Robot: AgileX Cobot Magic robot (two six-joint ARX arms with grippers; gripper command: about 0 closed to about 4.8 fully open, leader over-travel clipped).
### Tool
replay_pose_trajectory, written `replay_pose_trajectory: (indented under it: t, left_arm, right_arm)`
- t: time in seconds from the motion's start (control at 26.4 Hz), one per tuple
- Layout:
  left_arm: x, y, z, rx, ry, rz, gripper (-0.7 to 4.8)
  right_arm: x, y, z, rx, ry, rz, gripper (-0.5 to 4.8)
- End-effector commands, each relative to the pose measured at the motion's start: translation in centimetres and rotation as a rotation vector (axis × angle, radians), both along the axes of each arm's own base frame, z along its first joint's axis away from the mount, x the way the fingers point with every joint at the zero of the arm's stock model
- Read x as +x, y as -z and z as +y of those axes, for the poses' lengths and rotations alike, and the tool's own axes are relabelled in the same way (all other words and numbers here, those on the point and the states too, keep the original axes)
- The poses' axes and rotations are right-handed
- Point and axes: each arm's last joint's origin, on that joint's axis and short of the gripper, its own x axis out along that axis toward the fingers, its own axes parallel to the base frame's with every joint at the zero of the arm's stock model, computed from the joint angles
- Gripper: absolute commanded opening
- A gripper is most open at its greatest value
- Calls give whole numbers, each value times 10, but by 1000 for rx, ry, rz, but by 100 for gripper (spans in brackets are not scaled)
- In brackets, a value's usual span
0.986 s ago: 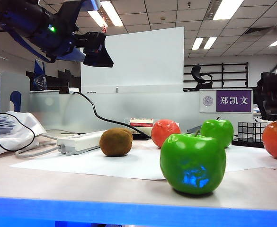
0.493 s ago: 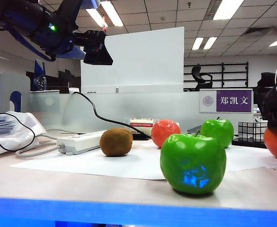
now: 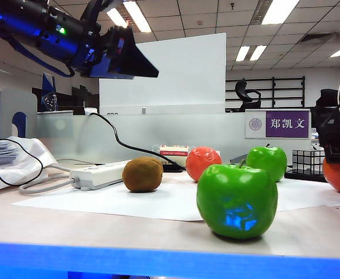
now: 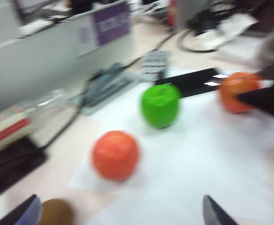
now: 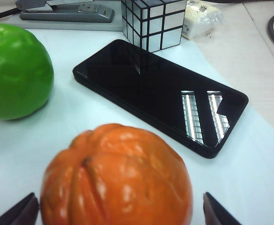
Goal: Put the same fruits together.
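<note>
Target right now looks like the far-right orange fruit, sitting on the white paper sheet at the right edge of the counter. In the right wrist view it sits between the two jaw tips of the right gripper, both tips spread wide and clear of it on either side; no contact visible. Jaws open, nothing held.

Risks as I read them:
- Fruit is round and glossy. If the jaws close off-centre or too high on the curve, it squirts out and rolls, likely toward the black phone just behind it.
- Ribbed, lumpy surface: pads may land on a ridge and give a weak hold.
- The mirror cube and a green apple are near; a sideways sweep while carrying could knock either.

Other fruits: second orange fruit and back green apple mid-counter, kiwi to their left, front green apple closest to the exterior camera. Only one kiwi shows in that view.

Left gripper hangs high over the left side of the counter, jaws open and empty, well apart from every fruit. Its wrist picture is blurred, so I'd not trust fine positions from it.
</note>
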Motion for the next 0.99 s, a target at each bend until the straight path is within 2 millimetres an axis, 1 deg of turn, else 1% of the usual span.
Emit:
replay_pose_trajectory:
  t: [0.04,0.23,0.34,0.38,0.42,0.46,0.57,0.61,0.72,0.83,0.99]
  left_arm:
    - [-2,-4,1,-52,89,35,479]
    - [-2,-4,2,-91,138,88,479]
    - [-4,-3,2,-107,189,115,479]
    - [-4,-3,2,-117,210,130,479]
    - [-4,-4,3,-129,234,145,479]
    - [-5,-4,3,-134,252,154,479]
    - [-6,-4,3,-142,273,170,479]
    - [-6,-3,3,-141,273,172,479]
    - [-6,-3,3,-142,273,176,479]
    - [-6,-3,3,-145,286,179,479]
    - [-6,-3,3,-145,287,178,479]
  right_arm:
    - [5,-1,0,-4,3,-12,479]
    - [9,6,0,-4,0,16,479]
    - [9,7,1,-2,-5,16,479]
    - [9,6,1,-2,-4,12,464]
    - [9,6,0,-3,0,5,394]
    - [9,5,0,-3,-1,1,362]
    - [10,5,0,-4,2,-2,118]
    - [10,5,0,-4,2,-2,46]
    - [10,5,0,-4,1,-2,-6]
    - [10,5,2,15,-37,-4,-6]
    - [11,3,8,87,-197,-12,-6]
